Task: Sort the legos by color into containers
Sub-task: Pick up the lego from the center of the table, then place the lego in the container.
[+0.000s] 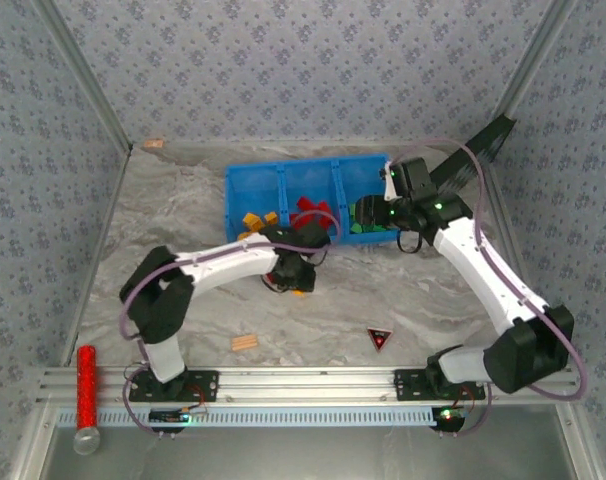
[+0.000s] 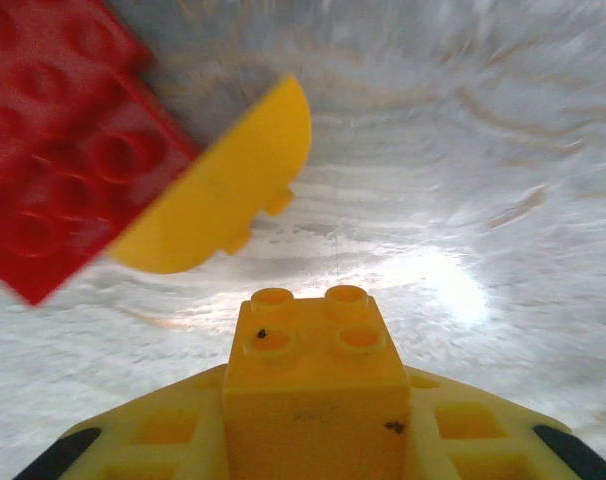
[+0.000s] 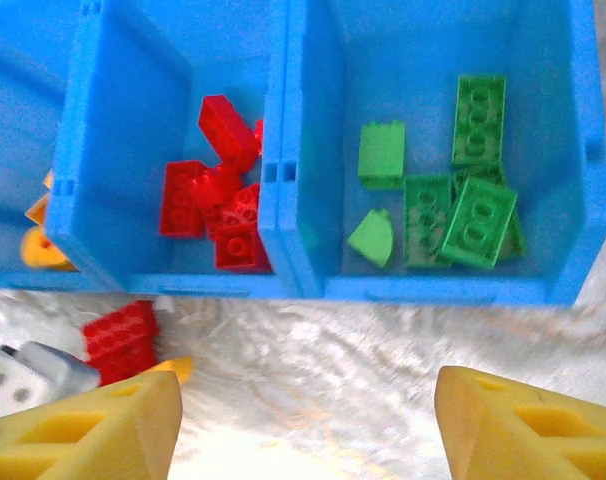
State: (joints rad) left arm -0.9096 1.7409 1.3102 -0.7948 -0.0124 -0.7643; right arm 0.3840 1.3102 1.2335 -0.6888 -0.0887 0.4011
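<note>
Lego in hand: a yellow brick (image 2: 318, 370), pinched between my left fingers (image 2: 153, 435), which are closed on its sides with no gap showing. I cannot tell whether it is off the counter (image 2: 463, 200) or resting on it. Just beyond it lie three loose pieces, two red bricks (image 2: 63, 150) and a yellow half-round piece (image 2: 228, 190), touching each other.

My right fingers (image 3: 533, 420) hang spread wide with nothing between them, over the counter just in front of the blue bin (image 3: 293, 120), with the red bricks near their left tip.

Farther back, the bin's left compartment (image 3: 23, 100) holds yellow pieces (image 3: 38, 235), the middle compartment (image 3: 133, 100) red pieces (image 3: 218, 205), and the right compartment (image 3: 403, 60) green pieces (image 3: 463, 210).

I judge the step to be the pick-up of the yellow brick, late in the job, since most pieces seem sorted. Next I should bring it straight up so I do not nudge the three neighbours, carry it forward over the bin's near wall to the left compartment, and let go there. The red bricks then belong in the middle compartment, and my right fingers are well placed for them. The half-round piece goes with the yellows.
</note>
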